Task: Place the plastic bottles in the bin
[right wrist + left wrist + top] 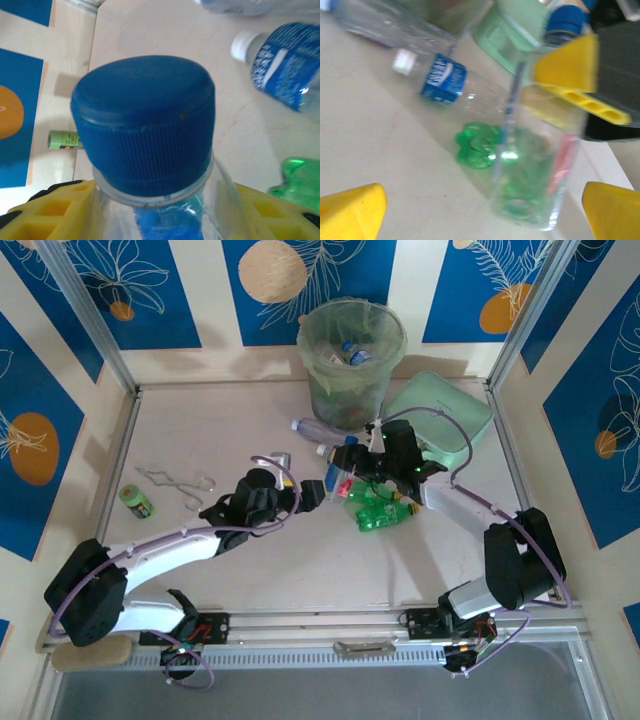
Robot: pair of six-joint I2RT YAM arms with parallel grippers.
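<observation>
A: Held bottle?
B: Clear, blue cap, long axis upright, cap up. Right pincer pinching it just below the neck. It sits on the arms' side of the bin, near it. Bin lies straight beyond; the carry must clear the rim, I judge. Base on the table or off it: cannot tell.
A: Left pincer?
B: Spread wide, empty, facing that same bottle. Farther from the bin than the right.
A: Others?
B: Binned bottles inside. Loose on the bin's near side: white-capped bottle, lying flat; green bottles.
A: Writing?
B: White script on its blue label, too blurred to read.
</observation>
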